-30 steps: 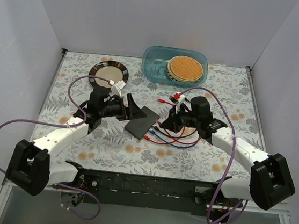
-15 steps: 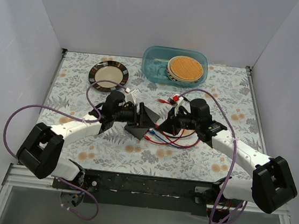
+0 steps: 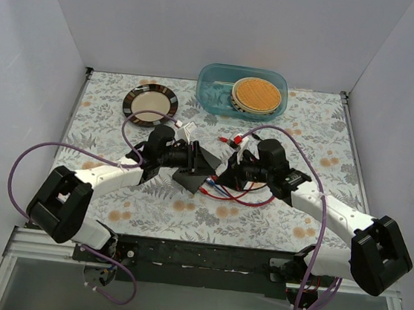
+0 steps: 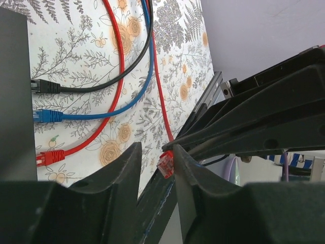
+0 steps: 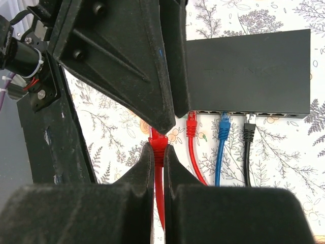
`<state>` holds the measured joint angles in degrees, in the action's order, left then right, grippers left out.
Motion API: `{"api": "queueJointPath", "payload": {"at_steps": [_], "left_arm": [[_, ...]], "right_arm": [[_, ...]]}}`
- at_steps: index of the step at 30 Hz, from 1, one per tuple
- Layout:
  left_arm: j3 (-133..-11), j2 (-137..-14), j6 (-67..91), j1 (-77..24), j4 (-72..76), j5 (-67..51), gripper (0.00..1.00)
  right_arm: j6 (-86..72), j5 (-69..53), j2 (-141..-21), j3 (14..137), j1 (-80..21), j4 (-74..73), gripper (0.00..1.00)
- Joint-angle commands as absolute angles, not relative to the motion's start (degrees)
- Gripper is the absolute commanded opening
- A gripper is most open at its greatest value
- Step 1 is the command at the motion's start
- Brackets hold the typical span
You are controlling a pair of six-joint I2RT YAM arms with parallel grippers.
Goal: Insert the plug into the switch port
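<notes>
Right hand [image 5: 158, 155] is pinching the red plug [image 5: 158, 139] near the switch [image 5: 249, 66].
Left hand [image 4: 155, 155] is sitting part-spread, fingers flanking that plug; three cables [image 5: 220, 147] are occupying ports [image 5: 238, 112].

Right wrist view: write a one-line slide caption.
Right gripper shut on a red plug, near the dark switch already holding three cables.

Plain pale grey walls [image 3: 207, 20] enclose three sides of a table covered by a white floral-patterned cloth [image 3: 186, 209], under soft, even light.
</notes>
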<state>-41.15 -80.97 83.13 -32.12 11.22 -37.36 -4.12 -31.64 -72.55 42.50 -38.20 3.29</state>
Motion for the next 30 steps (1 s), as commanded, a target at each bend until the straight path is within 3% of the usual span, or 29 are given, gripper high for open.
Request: {"api": "queueJointPath", "payload": {"at_steps": [1, 3, 12, 15, 17, 22, 23, 28, 29, 30], "left_arm": [[-42.8, -80.6, 83.0, -32.4, 12.6, -38.7, 0.27], [-42.9, -80.8, 83.1, -32.4, 12.8, -39.5, 0.23], [-42.9, -81.4, 83.6, -32.7, 14.4, -41.6, 0.2], [-43.0, -81.4, 83.6, -32.8, 14.3, -41.8, 0.32], [-43.0, -81.4, 83.6, -32.8, 14.3, -41.9, 0.31], [-43.1, -81.6, 83.5, -32.9, 14.3, -42.1, 0.13], [-43.0, -81.5, 83.6, -32.9, 14.3, -42.1, 0.0], [-42.5, -80.0, 83.4, -32.9, 14.1, -40.3, 0.0], [-42.5, -79.7, 83.1, -32.9, 13.9, -40.0, 0.0], [-42.5, -79.4, 82.8, -32.9, 13.8, -39.6, 0.0]], "right_arm": [[-3.8, -30.3, -71.5, 43.5, -38.9, 4.6, 0.01], [-4.0, -29.1, -71.5, 43.4, -39.1, 4.7, 0.01], [-5.6, -24.7, -71.3, 43.5, -39.7, 5.5, 0.01], [-5.9, -23.9, -71.2, 43.9, -39.8, 5.5, 0.01], [-6.1, -23.8, -71.1, 43.9, -39.8, 5.6, 0.01], [-6.1, -23.2, -71.3, 44.2, -39.9, 5.7, 0.01], [-6.0, -23.2, -71.4, 44.3, -40.0, 5.3, 0.01], [-5.7, -23.1, -72.0, 44.7, -40.1, 4.6, 0.02], [-5.5, -23.1, -72.0, 45.1, -40.0, 4.4, 0.07], [-5.2, -23.1, -72.1, 45.4, -40.1, 3.1, 0.2]]}}
